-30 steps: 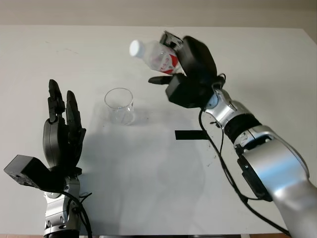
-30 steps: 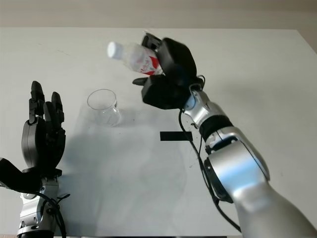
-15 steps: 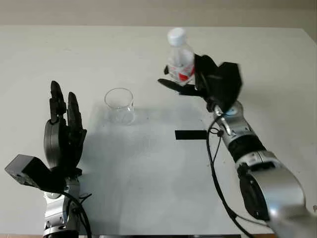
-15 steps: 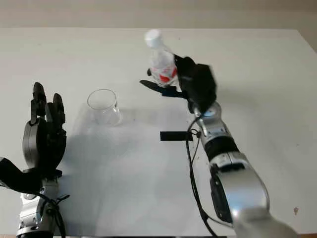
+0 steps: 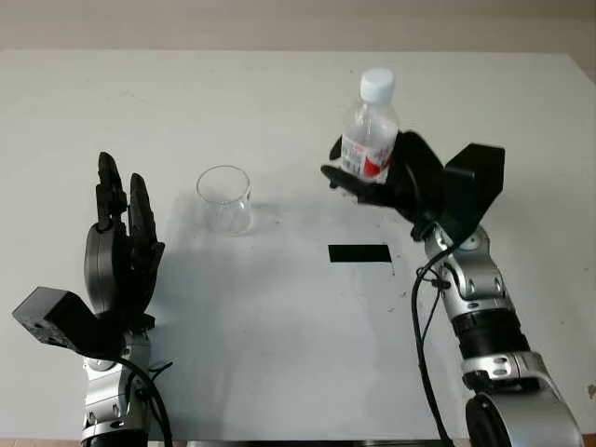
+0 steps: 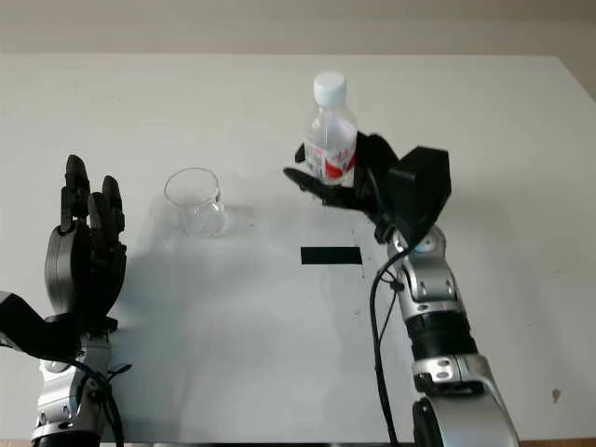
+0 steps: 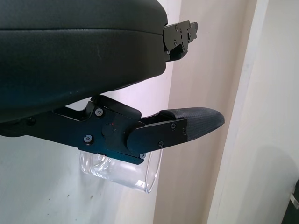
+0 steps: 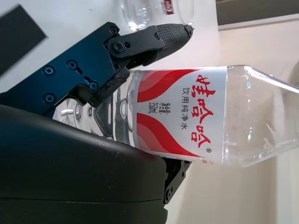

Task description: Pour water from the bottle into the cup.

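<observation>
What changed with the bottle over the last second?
The right hand, still gripping the bottle, swung it from tipped toward the cup back to upright and carried it to the robot's right, away from the cup. The cup, the black tape strip and the open left hand stayed put.

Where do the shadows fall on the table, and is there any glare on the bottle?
Left eye view: a soft grey shadow spreads on the table in front of the cup and beside the open left hand. Right wrist view: small bright glints sit on the bottle gripped by the right hand; its label stays readable.
</observation>
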Available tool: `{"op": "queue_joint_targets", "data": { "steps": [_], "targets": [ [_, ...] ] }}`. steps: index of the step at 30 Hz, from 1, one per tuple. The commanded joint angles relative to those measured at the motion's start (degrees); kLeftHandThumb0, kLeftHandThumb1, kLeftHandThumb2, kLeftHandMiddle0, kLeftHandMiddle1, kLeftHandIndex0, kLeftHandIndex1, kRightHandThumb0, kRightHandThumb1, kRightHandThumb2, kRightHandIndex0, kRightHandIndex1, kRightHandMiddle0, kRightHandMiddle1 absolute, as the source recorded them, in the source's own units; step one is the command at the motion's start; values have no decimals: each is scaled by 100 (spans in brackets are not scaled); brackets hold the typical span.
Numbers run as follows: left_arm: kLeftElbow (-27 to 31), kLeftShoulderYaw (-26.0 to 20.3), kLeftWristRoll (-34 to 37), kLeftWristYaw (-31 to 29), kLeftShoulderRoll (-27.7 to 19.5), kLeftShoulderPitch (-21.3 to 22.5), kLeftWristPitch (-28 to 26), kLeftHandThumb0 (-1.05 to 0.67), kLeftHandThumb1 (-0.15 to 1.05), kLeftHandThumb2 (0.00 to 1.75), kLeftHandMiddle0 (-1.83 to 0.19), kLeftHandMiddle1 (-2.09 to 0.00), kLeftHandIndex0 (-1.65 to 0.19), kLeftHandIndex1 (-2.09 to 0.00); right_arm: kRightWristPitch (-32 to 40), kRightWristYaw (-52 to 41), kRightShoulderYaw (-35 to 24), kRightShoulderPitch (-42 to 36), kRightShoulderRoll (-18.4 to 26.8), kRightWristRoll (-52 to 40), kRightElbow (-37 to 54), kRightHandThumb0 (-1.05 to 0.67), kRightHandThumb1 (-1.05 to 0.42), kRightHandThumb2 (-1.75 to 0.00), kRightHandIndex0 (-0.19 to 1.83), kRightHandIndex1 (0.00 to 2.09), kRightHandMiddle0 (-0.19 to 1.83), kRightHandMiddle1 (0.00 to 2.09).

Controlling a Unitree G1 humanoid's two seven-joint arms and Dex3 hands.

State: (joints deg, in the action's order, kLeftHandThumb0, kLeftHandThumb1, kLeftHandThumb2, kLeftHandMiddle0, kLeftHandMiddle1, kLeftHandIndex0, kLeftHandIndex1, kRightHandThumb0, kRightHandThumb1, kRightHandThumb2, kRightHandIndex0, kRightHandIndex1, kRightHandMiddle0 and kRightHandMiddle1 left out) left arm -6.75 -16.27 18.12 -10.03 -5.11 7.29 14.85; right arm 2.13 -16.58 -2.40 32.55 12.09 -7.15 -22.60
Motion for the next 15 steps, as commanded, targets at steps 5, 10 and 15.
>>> {"op": "queue_joint_targets", "data": {
  "steps": [5,10,15],
  "targets": [
    [-43,-46,119,-70,18,-173,-46,-63,105,59,13,-5,19,-1,-63,51,184,-316,-79,239,417,-31,-105,-45,138,209,110,209],
    [-35,-35,99,-68,-10,-191,-55,-63,105,60,13,-5,19,0,104,149,212,-524,-315,189,377,-32,-105,-47,141,209,111,209],
    [-17,-62,155,-99,-16,-214,-56,-63,105,60,13,-5,19,-1,268,221,255,-679,-464,202,391,-35,-105,-49,143,209,109,209]
  ]
}}
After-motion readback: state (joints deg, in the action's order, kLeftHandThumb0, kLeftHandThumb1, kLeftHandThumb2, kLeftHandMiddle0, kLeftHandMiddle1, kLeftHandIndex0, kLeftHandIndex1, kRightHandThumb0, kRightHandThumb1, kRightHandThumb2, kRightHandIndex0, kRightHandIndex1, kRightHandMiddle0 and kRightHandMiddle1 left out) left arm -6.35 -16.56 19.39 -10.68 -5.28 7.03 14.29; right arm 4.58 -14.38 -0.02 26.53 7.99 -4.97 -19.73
